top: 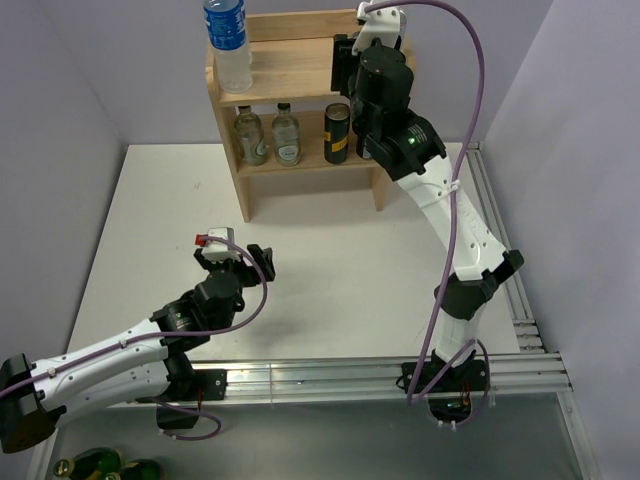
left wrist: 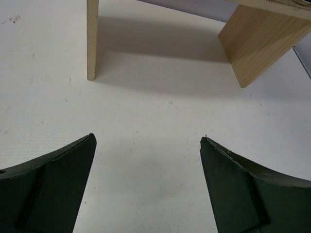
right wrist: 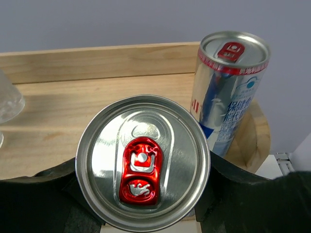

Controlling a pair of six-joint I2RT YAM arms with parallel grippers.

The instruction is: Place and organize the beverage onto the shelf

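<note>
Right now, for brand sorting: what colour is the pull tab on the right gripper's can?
The pull tab on the can is red; right wrist view shows it best.

A white table top (top: 330, 250) spreads beneath and ahead of the left pincer (left wrist: 148, 141). It is matt and faintly scuffed, and a soft grey shadow (left wrist: 160, 43) lies across it farther ahead. Pale lilac-grey walls (top: 90, 70) rise beyond the right pincer (right wrist: 143, 165) and close in on the outer side of each pincer. Aluminium rails (top: 330, 372) run along the table's near edge, well behind both pincers, and up the edge to the right of the right one. The light is even and diffuse.
</note>
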